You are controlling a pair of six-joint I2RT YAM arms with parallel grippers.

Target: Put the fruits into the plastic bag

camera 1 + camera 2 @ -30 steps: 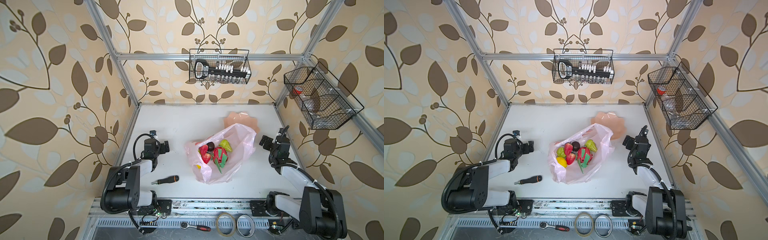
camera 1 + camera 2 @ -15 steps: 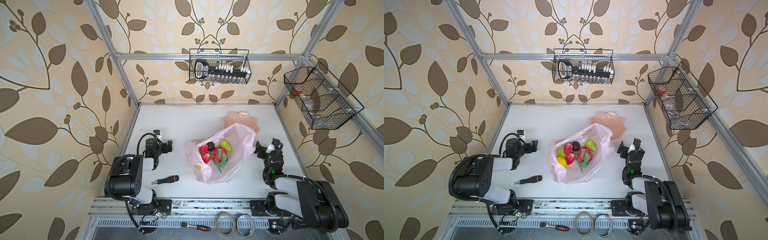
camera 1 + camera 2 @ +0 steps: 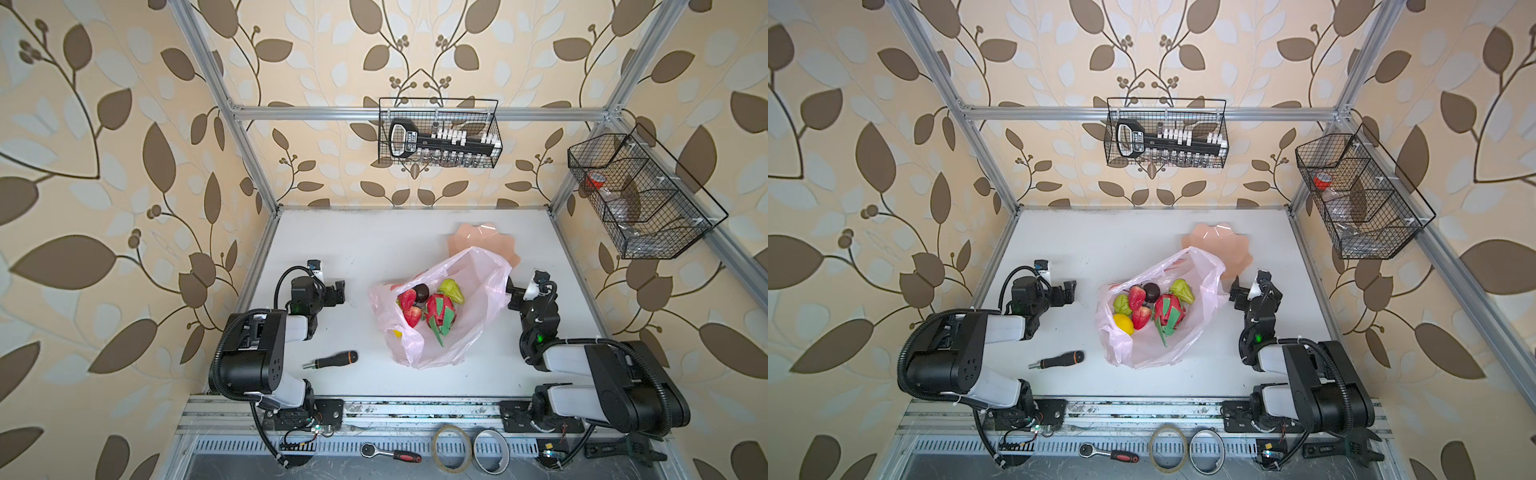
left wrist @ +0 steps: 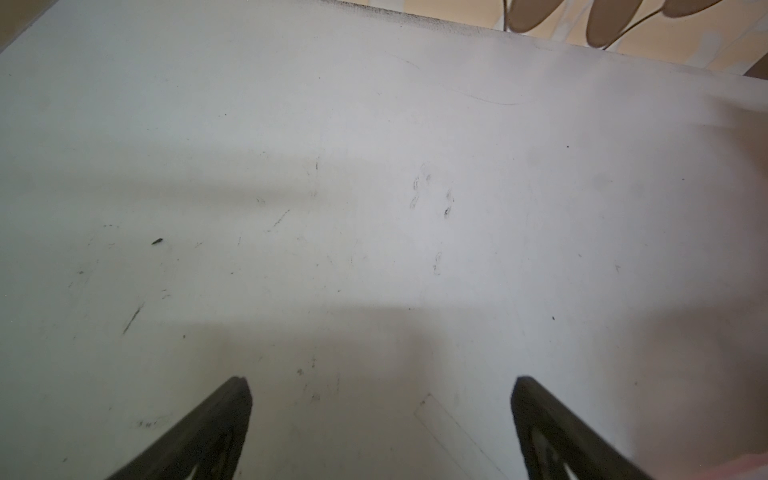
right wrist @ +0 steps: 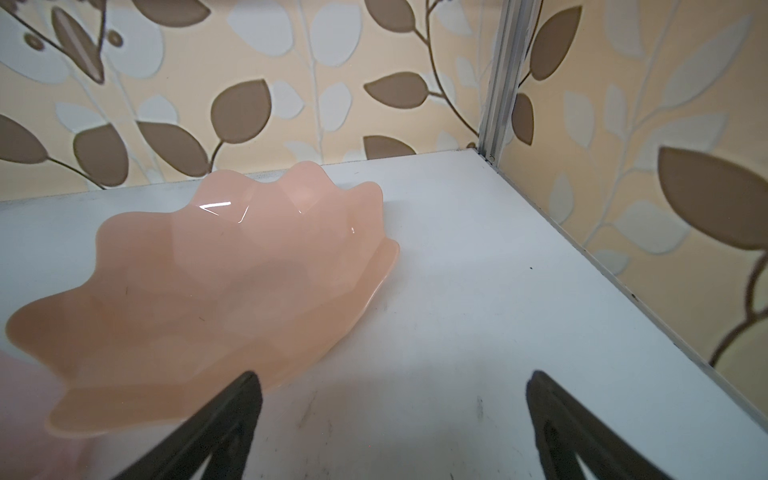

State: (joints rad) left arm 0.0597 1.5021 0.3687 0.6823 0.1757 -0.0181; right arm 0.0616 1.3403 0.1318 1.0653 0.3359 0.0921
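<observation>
The pale-pink plastic bag (image 3: 461, 328) (image 3: 1179, 345) lies open mid-table in both top views. Inside it rest the fruits: a pink-red dragon fruit (image 3: 440, 311) (image 3: 1169, 309), a green pear (image 3: 452, 289) (image 3: 1181, 290), a dark plum (image 3: 422, 292) (image 3: 1151, 291), two strawberries (image 3: 1136, 297) and a yellow lemon (image 3: 1123, 323). My left gripper (image 3: 338, 291) (image 4: 380, 386) stands open and empty over bare table, left of the bag. My right gripper (image 3: 512, 291) (image 5: 395, 382) is open and empty just right of the bag.
A peach scalloped plate (image 3: 473, 239) (image 5: 208, 291) sits behind the bag, close to my right gripper. A screwdriver (image 3: 332, 359) lies front left. Wire baskets (image 3: 438, 133) hang on the back and right walls. A ratchet (image 3: 390, 454) and tape rolls lie beyond the front rail.
Both grippers have stayed at about the same height. My right gripper has shifted a little toward the bag. The bag and fruits have not moved.
</observation>
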